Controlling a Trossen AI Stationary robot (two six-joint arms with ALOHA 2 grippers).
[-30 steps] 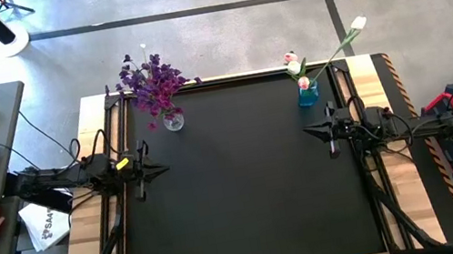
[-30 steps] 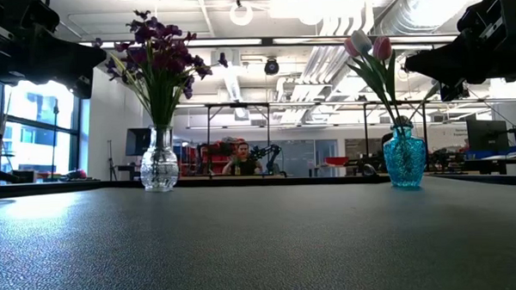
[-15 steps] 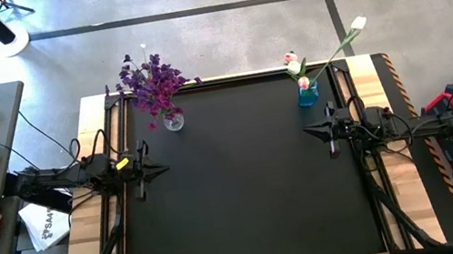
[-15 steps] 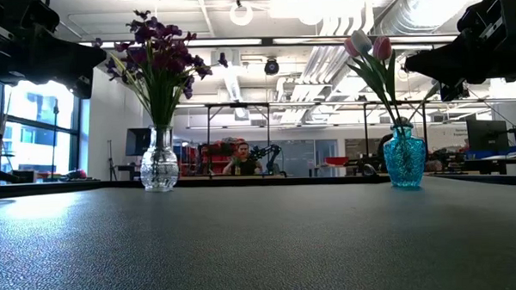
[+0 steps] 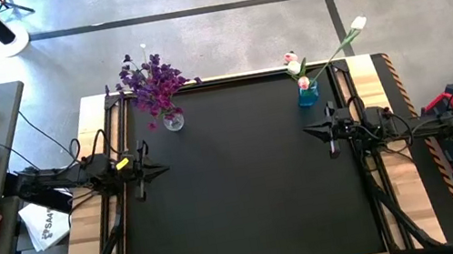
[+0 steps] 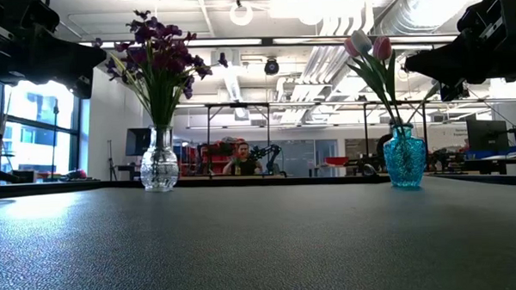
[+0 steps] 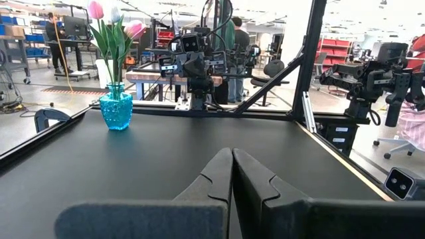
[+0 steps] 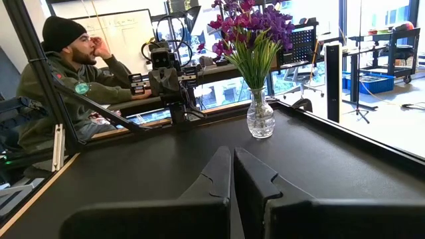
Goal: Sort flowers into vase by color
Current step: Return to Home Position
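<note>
While tools rest closed, flowers fill vases.

bright, even overhead light w/ glare off ceiling lamps.

1. Purple sprays: clustered blossoms bunched upright, green stems down in a clear glass vase near the far-left corner of the table.
2. Tulips: pink and white buds on slim green stems, standing in a transparent blue vase near the far-right corner (one white bud leans well out past the table's edge).
</note>
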